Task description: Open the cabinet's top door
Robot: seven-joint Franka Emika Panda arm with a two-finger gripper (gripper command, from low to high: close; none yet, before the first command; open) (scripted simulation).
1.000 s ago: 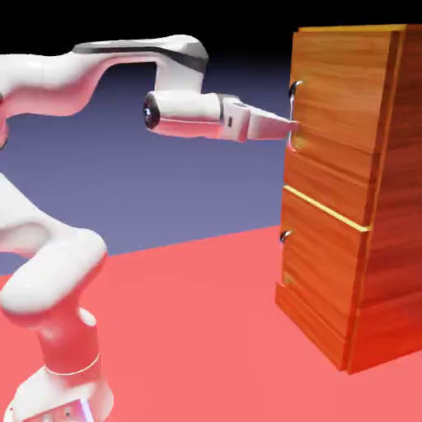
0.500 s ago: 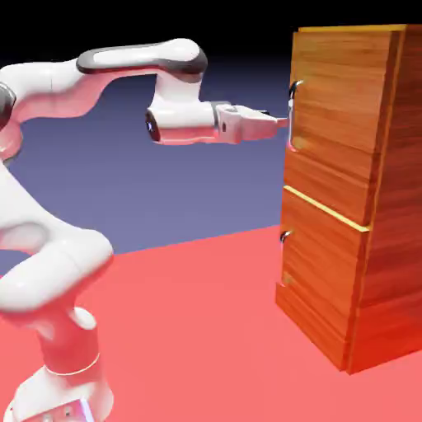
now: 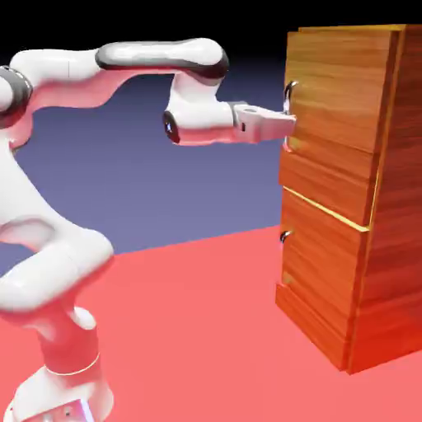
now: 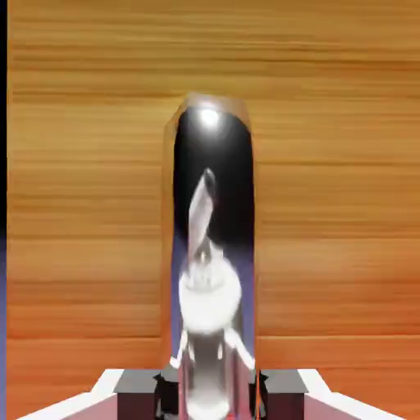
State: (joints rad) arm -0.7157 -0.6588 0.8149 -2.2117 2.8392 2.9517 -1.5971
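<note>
We are facing the cabinet (image 3: 350, 189), standing on the left of the red table (image 3: 198, 313), its grained top door (image 3: 338, 86) looking barely cracked, if at all. Our claw (image 3: 288, 124) is clamping the curved silver handle (image 4: 213, 246) at the door's left edge. We are judging that pulling off the hinge arc could make the smooth bar slip free.

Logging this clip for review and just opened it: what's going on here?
A white robot arm reaches across to a tall orange-brown wooden cabinet. Its tool is at the long curved silver bar handle of the top door. In the hand view the handle sits between the fingertips. The door looks at most barely opened.
</note>
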